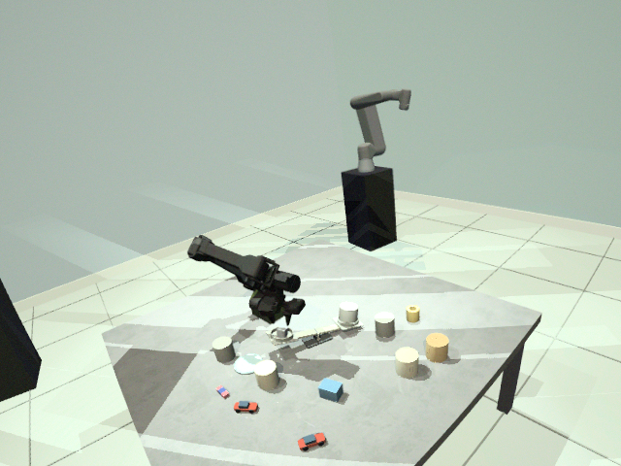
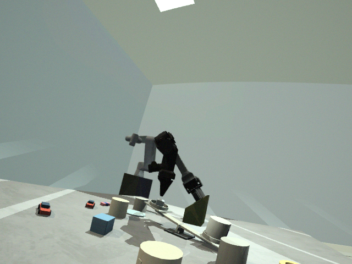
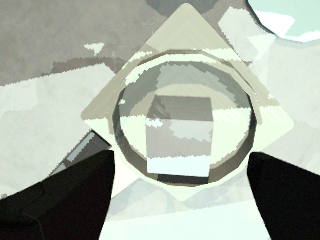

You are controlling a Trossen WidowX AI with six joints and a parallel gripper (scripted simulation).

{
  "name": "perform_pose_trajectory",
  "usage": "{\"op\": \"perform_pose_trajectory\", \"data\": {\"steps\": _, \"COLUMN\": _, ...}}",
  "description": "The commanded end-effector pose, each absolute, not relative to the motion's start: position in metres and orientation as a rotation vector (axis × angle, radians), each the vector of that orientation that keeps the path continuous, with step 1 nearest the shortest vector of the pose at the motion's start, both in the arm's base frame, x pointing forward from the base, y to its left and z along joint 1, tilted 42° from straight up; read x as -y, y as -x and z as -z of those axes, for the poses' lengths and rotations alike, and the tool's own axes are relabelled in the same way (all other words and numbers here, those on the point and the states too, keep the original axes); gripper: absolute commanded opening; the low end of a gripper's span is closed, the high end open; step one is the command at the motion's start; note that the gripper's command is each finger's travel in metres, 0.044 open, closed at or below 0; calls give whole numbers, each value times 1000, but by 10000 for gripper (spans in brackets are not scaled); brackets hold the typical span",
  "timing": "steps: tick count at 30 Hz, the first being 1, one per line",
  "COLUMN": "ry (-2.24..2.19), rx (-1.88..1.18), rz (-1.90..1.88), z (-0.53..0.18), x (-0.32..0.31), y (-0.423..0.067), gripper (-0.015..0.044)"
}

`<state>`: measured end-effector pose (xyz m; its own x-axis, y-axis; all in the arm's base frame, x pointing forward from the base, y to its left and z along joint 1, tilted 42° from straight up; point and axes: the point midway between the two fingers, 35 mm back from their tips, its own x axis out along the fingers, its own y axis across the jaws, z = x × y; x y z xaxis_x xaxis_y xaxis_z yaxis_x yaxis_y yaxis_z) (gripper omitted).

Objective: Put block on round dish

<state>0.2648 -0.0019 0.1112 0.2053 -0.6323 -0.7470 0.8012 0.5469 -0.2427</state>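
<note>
Hovering over the exposed block [image 3: 179, 136], end effector [image 3: 180, 227] apart and empty, fingertips visible in wrist view.

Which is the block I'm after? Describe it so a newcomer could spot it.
On the grey table, find the balance beam. At its end below the open gripper, a small pale grey block sits inside a low ring; the other end carries a cup, and the blue cube stands off the beam.

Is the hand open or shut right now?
Open. The hand hangs above the block, holding nothing; in the wrist view its dark fingers stand well apart.
</note>
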Motion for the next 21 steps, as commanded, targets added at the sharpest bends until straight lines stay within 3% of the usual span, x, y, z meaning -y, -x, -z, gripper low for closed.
{"op": "perform_pose_trajectory", "data": {"steps": 1, "ry": -204, "rx": -925, "rz": 1010, "z": -106, "x": 6, "y": -265, "gripper": 260}}
{"op": "perform_pose_trajectory", "data": {"steps": 21, "ry": -202, "rx": -923, "rz": 1011, "z": -83, "x": 26, "y": -271, "gripper": 260}}
